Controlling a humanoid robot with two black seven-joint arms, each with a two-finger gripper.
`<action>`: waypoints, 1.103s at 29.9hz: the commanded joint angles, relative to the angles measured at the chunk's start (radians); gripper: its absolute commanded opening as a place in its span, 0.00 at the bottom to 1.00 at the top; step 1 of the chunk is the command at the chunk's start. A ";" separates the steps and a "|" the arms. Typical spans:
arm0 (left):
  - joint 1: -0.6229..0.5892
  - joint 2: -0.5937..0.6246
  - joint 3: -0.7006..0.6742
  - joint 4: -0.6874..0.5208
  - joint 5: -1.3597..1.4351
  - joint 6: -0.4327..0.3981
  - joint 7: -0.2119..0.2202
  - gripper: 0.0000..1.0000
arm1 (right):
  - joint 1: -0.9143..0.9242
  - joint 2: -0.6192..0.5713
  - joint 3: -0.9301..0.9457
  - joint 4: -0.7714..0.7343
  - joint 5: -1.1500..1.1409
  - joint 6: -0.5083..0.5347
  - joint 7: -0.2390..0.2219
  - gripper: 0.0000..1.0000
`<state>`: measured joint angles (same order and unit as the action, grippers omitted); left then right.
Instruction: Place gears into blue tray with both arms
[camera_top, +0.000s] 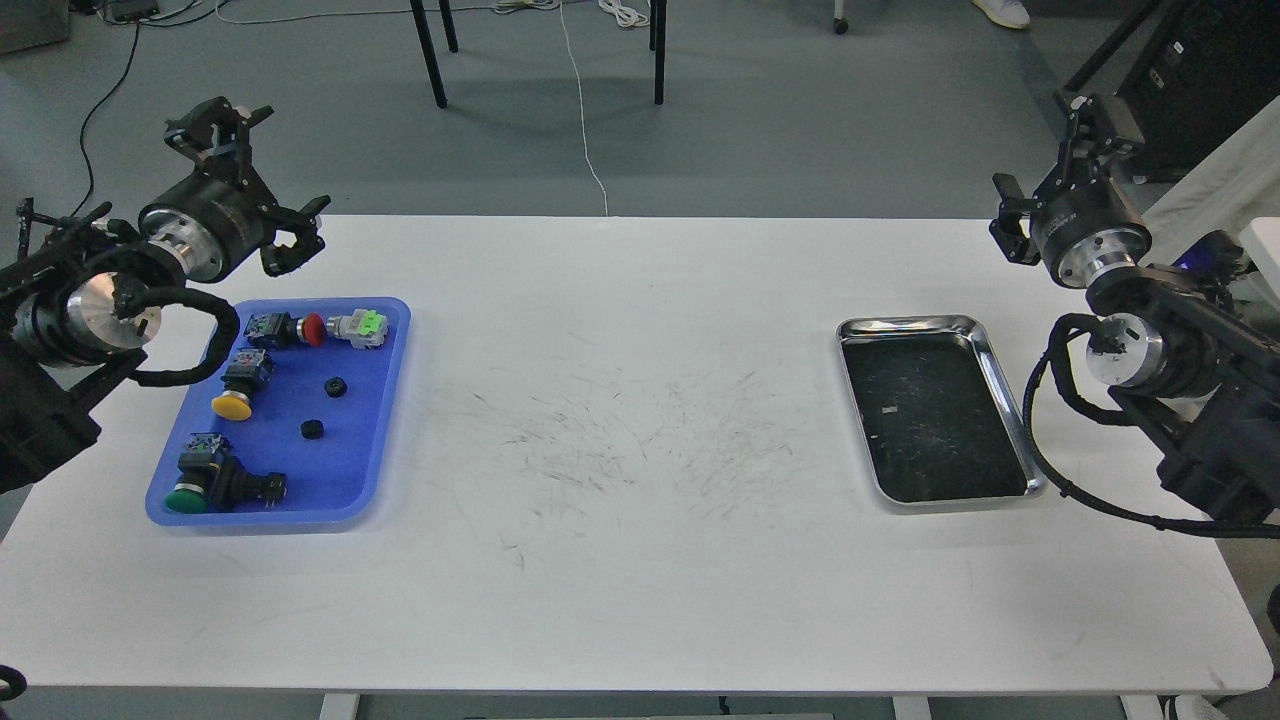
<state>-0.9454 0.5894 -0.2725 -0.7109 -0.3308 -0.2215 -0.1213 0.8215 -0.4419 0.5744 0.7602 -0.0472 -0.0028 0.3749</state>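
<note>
Both gears sit in blue tray w/ switches at 9 o'clock; left fingers and right fingers raised, state unclear; any re-reach risks knocking gears out.

Blue tray: smooth plastic, slight sheen. Gears: matt black, probably plastic, too small to be sure. Silver tray: polished metal rim, dark scuffed inside. Desk: white, smooth, matt, grey scratch marks mid-surface. Arm joints: brushed silver metal rings, black matt housings, rubbery cables.
</note>
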 joint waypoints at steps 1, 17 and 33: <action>0.010 -0.007 -0.001 -0.001 0.001 0.004 -0.011 0.99 | 0.004 0.029 0.021 0.005 -0.002 0.003 0.002 0.99; 0.004 -0.010 0.001 0.016 0.004 0.013 -0.014 0.99 | 0.016 0.069 0.012 0.005 -0.014 -0.026 0.013 0.99; -0.003 -0.030 -0.016 0.042 0.019 0.019 -0.060 0.99 | 0.019 0.075 0.015 0.007 -0.013 -0.028 0.013 0.99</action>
<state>-0.9479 0.5614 -0.2796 -0.6687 -0.3131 -0.2038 -0.1790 0.8378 -0.3667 0.5877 0.7681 -0.0606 -0.0307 0.3882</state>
